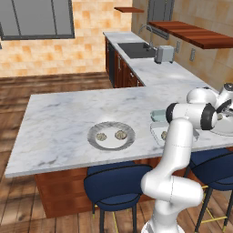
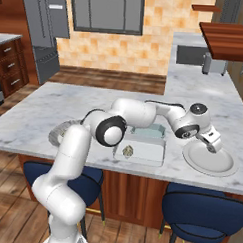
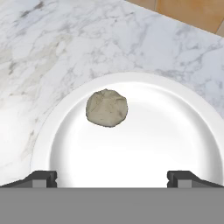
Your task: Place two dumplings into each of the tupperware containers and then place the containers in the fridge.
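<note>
My gripper (image 3: 113, 179) hangs open over a white plate (image 3: 153, 140), its fingertips (image 3: 43, 178) wide apart with nothing between them. One beige-grey dumpling (image 3: 106, 107) lies on that plate, ahead of the fingers. In the right base view the gripper (image 2: 212, 143) sits just above the white plate (image 2: 214, 166). To its left stands the see-through tupperware container (image 2: 142, 149) with one dumpling (image 2: 127, 152) in it, and behind that the pale blue-green container (image 2: 152, 130). Two more dumplings (image 1: 101, 136) (image 1: 120, 134) rest on a round grey plate (image 1: 111, 144). The fridge (image 2: 44, 35) stands far back left.
Blue stools (image 1: 113, 184) (image 2: 202, 212) stand under the island's near edge. A sink (image 1: 136, 49) and a toaster (image 1: 164, 54) are on the back counter, under a wooden shelf (image 1: 191, 34). My arm's white links (image 2: 139, 112) lie across the containers.
</note>
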